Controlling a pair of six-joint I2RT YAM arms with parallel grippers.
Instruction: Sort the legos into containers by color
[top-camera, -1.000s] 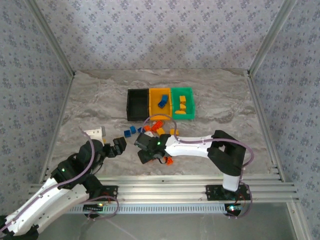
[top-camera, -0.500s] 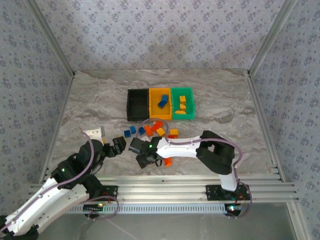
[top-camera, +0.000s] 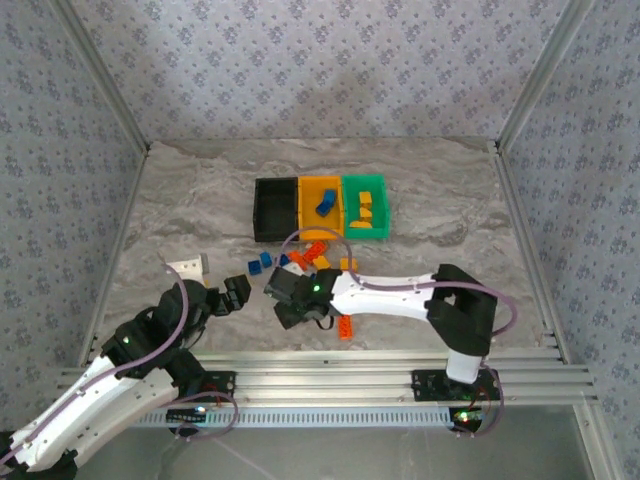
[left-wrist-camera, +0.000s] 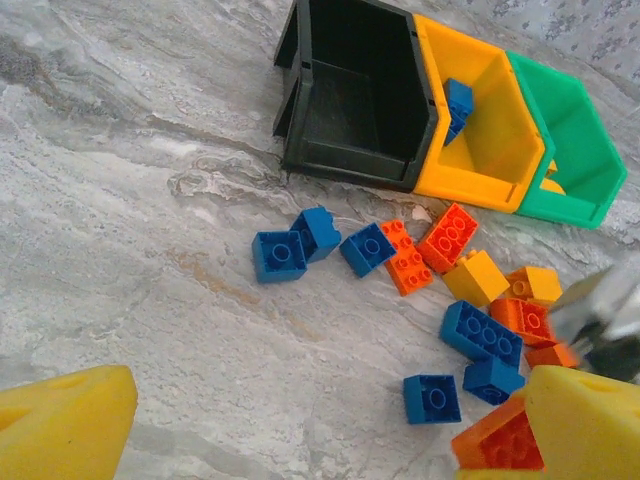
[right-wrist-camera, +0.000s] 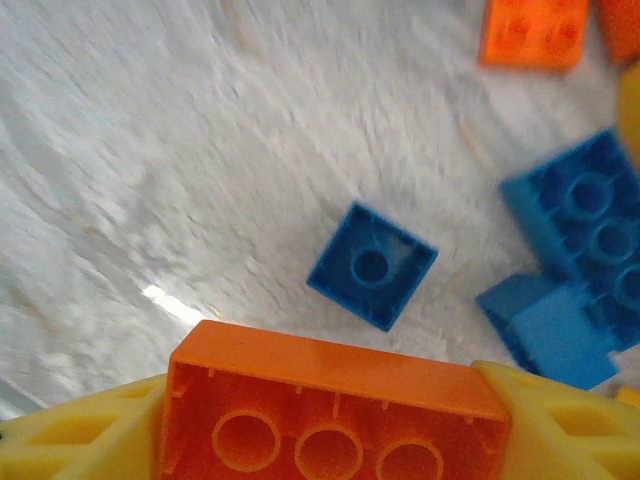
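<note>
Fingers (right-wrist-camera: 80, 435) of the right gripper (right-wrist-camera: 325, 400) are clamped on an orange brick (right-wrist-camera: 330, 395), its hollow underside facing the wrist camera, with the desk (right-wrist-camera: 150, 150) below. On the desk past it lie a small blue brick (right-wrist-camera: 372, 265) and a longer blue brick (right-wrist-camera: 585, 235).

From above, the right gripper (top-camera: 290, 297) sits at the near edge of the loose legos (top-camera: 315, 258). They lie scattered on the near side of three joined containers. The black bin (top-camera: 274, 210) comes first, then the yellow-orange bin (top-camera: 321, 190) holding two blue pieces (top-camera: 325, 205), then the green bin (top-camera: 365, 185) holding yellow bricks (top-camera: 365, 210).

Since half a second ago this gripper has shifted slightly back to the right, and its elbow has swung right too. The left gripper (top-camera: 235, 292), its fingers (left-wrist-camera: 60, 420) wide apart and empty, rests just left of the pile, unmoved.
</note>
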